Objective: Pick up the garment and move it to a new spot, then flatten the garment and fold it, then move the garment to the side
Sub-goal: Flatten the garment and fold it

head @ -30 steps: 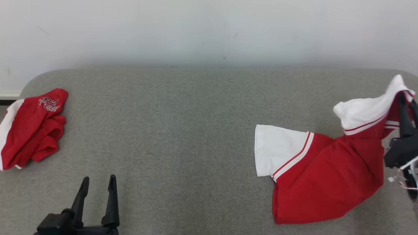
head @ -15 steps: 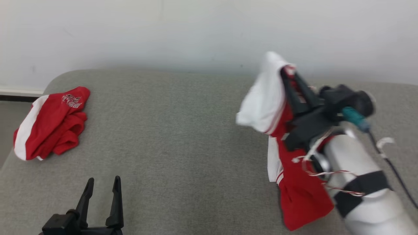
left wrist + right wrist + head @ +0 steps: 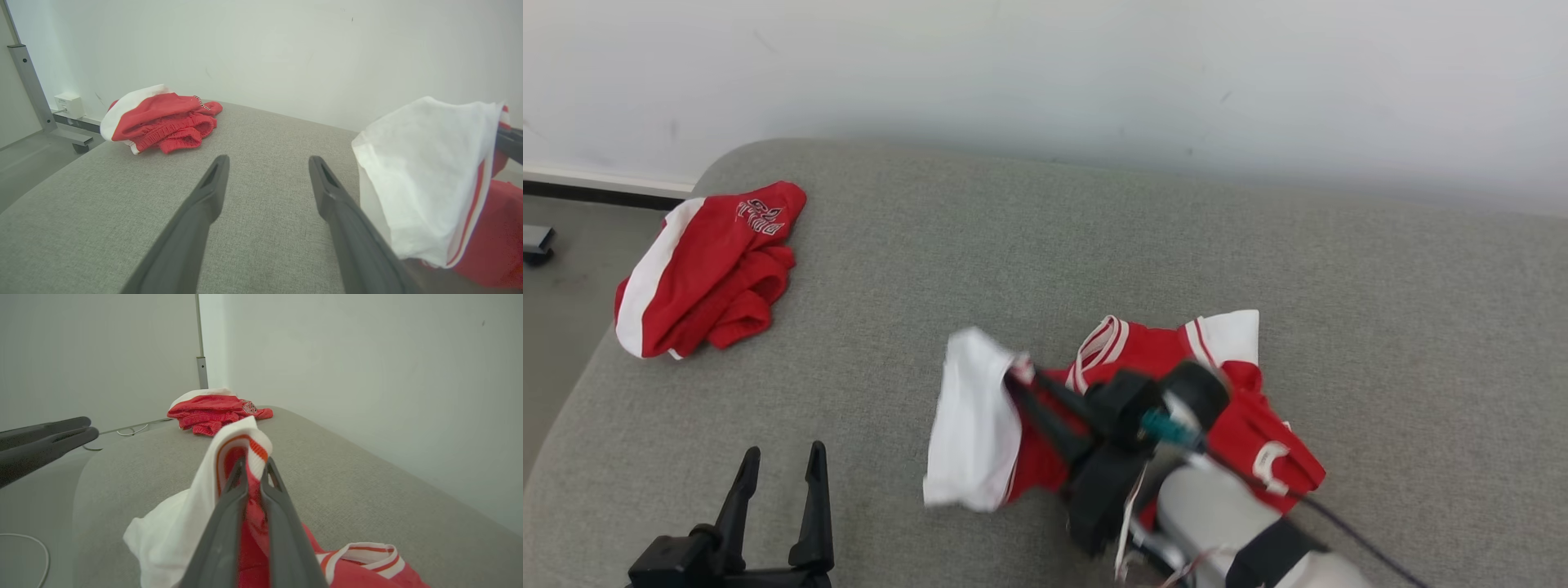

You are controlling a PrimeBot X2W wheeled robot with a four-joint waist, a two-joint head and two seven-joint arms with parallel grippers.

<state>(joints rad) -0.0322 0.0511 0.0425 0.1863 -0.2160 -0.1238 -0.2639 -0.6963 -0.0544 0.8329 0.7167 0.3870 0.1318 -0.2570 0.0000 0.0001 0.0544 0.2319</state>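
Our right tool (image 3: 1021, 377) is shut tight on the garment (image 3: 1147, 353), its tips pinching a red-and-white striped hem. From those tips a white sleeve hangs on the side toward our left tool (image 3: 783, 452). The red body lies bunched on the grey bench (image 3: 1421, 327) beneath and behind the right tool. The right tool's own wrist and pale forearm cover the middle of the garment in the head view.

Our left tool stands with its fingers wide apart, gripping nothing, low over the bench. In its wrist view the sleeve hangs just beside its right finger; we cannot tell whether they touch.

Ahead of the left tool and off to its left, well apart from both tools, a heap (image 3: 711, 269) of red and white cloth sits near the bench's rounded corner. Past the heap stand a wall (image 3: 286, 49), a metal post (image 3: 28, 85) and a small white box (image 3: 68, 104).

We count two tools, two cloth items, one post and one box.
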